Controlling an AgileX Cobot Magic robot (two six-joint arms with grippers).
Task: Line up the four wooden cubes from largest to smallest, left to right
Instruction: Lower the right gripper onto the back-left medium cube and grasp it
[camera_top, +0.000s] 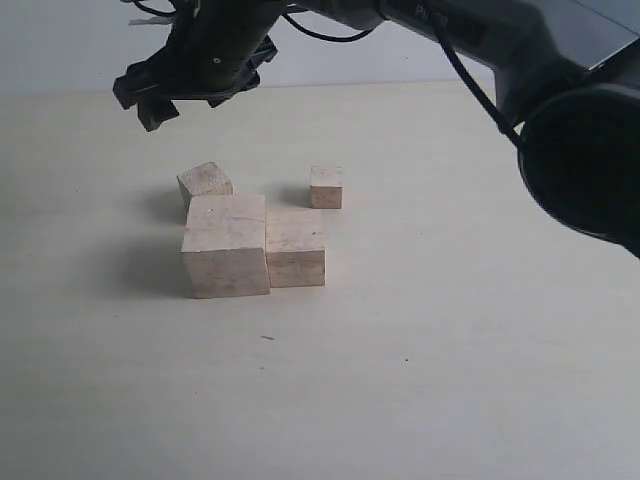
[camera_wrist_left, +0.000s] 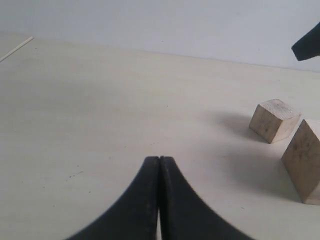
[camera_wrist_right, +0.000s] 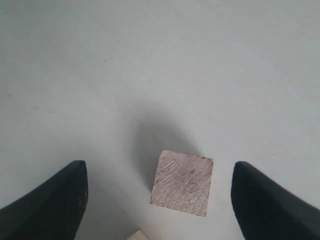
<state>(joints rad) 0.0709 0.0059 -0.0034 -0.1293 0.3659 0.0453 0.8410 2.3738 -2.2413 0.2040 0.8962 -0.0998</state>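
The right tool (camera_top: 185, 92) is hanging above the worktop (camera_top: 480, 350) with its fingers spread wide apart, over the third-largest cube (camera_top: 205, 182), which is sitting just behind the largest cube (camera_top: 226, 245). The second-largest cube (camera_top: 295, 247) is resting against the largest cube's right side, and the smallest cube (camera_top: 326, 187) is standing apart behind it. The left tool (camera_wrist_left: 159, 160) is holding its fingers pressed together on nothing, off to the side of the cubes.

Largest cube (camera_top: 226, 245) left of second cube (camera_top: 296, 247); third cube (camera_top: 205, 182), smallest cube (camera_top: 326, 187) behind
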